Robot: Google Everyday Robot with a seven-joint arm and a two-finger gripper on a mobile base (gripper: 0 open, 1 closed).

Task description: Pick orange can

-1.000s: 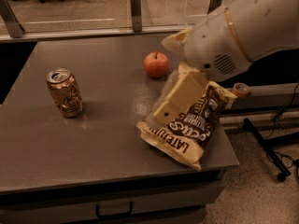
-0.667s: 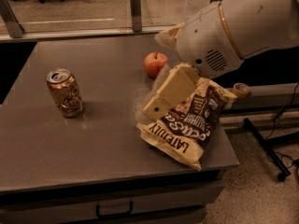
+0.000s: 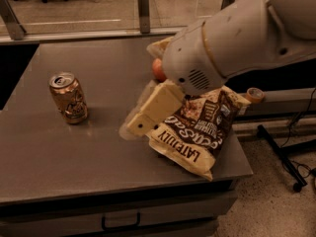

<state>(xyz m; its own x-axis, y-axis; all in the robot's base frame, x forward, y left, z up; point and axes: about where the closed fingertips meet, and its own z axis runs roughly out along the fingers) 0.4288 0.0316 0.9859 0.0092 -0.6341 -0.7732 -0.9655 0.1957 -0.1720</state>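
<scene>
The orange can (image 3: 69, 98) stands upright on the left part of the grey table (image 3: 59, 157), its silver pull-tab top showing. My gripper (image 3: 139, 124) hangs over the middle of the table, to the right of the can and clearly apart from it, tip pointing down and left. The big white arm behind it fills the upper right of the view. Nothing shows in the gripper.
A brown chip bag (image 3: 197, 135) lies on the table's right front, partly under the arm. A reddish apple (image 3: 157, 70) peeks out behind the arm. A small round tape-like thing (image 3: 254, 94) sits off the right edge. A glass railing runs along the back.
The arm and gripper have moved left, toward the can, and now hide most of the apple. The can and the chip bag have not moved.
</scene>
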